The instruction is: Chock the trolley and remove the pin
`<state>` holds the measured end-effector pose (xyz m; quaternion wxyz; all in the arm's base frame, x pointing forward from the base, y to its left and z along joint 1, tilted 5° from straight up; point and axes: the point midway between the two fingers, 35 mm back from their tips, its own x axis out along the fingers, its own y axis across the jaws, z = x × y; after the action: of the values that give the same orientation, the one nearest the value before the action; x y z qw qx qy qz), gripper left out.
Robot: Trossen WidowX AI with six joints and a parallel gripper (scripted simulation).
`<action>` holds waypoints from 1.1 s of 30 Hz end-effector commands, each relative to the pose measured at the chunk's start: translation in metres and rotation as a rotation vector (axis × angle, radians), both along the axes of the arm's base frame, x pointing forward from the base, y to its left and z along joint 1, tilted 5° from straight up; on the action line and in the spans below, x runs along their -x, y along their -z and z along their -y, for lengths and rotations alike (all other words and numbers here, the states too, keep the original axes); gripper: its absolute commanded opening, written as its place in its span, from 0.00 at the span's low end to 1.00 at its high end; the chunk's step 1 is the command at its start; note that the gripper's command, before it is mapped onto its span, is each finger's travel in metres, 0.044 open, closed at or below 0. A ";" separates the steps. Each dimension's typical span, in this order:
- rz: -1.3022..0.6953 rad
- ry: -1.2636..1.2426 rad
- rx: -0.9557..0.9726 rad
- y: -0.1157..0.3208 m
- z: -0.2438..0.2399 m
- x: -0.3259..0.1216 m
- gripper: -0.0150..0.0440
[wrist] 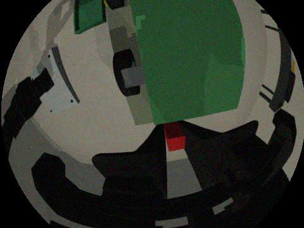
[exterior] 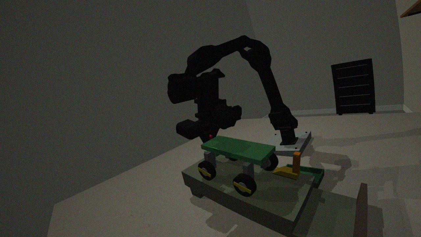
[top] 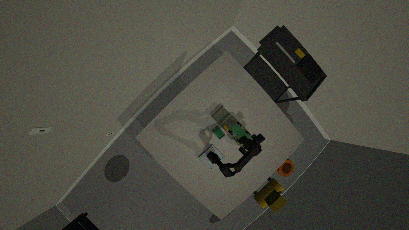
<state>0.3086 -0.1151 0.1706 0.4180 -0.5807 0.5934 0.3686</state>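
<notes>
The trolley, with a green deck (top: 240, 130) (exterior: 238, 148) (wrist: 190, 60), stands on the grey-green ramp (top: 221, 114) (exterior: 264, 203) (wrist: 121, 38). The yellow chock with its orange handle (top: 226, 128) (exterior: 296, 163) stands on the ramp at the downhill wheel on the tray side; the exterior view shows its thin end close to that wheel, but contact cannot be made out. My gripper (exterior: 209, 138) (wrist: 168, 123) is shut on the red-headed stop pin (exterior: 210, 136) (wrist: 175, 139) at the uphill end of the deck. The pin's lower part is hidden. The green tray (top: 218, 132) (exterior: 319, 171) (wrist: 90, 16) lies beside the ramp.
The arm's pale base plate (top: 211, 164) (exterior: 304, 143) (wrist: 60, 98) is on the tray side of the ramp. A brown end board (exterior: 362, 206) stands at the ramp's downhill end. The trolley deck is right beside my fingers.
</notes>
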 end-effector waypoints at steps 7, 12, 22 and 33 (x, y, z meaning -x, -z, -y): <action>0.004 -0.001 0.000 -0.009 -0.002 0.001 0.25; 0.003 -0.001 0.000 -0.012 -0.004 0.001 0.25; 0.003 -0.001 -0.001 -0.020 -0.006 0.002 0.25; 0.003 -0.001 -0.001 -0.029 -0.009 0.002 0.25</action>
<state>0.3064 -0.1056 0.1953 0.4195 -0.5802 0.5906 0.3722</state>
